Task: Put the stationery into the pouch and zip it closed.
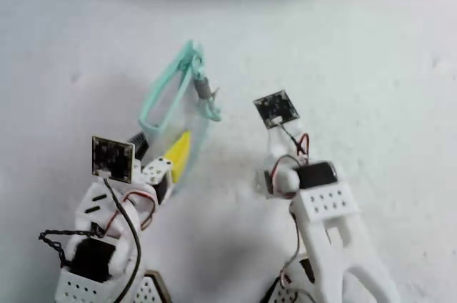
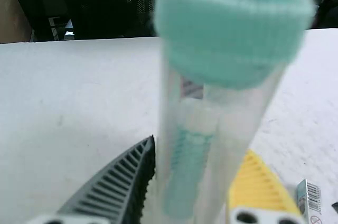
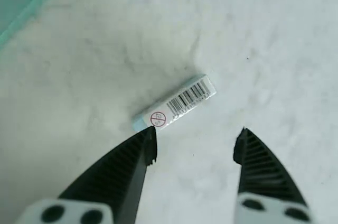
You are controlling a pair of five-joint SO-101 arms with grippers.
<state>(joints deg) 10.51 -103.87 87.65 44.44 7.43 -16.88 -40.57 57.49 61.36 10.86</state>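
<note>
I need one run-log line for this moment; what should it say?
left gripper: shut on pouch | right gripper: open above barcoded item on table | item: outside pouch

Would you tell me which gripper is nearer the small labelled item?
Right. The right gripper hangs open just above the small labelled item; the left gripper sits off to one side, clamping the pouch.

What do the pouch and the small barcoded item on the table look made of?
The pouch looks like clear, flexible plastic: contents show through its walls. Its teal edging looks like matte woven fabric, judging by its soft, textile-like surface. The small barcoded item wears a printed wrap, paper or film; its pale blue end hints at rubber, uncertainly.
</note>
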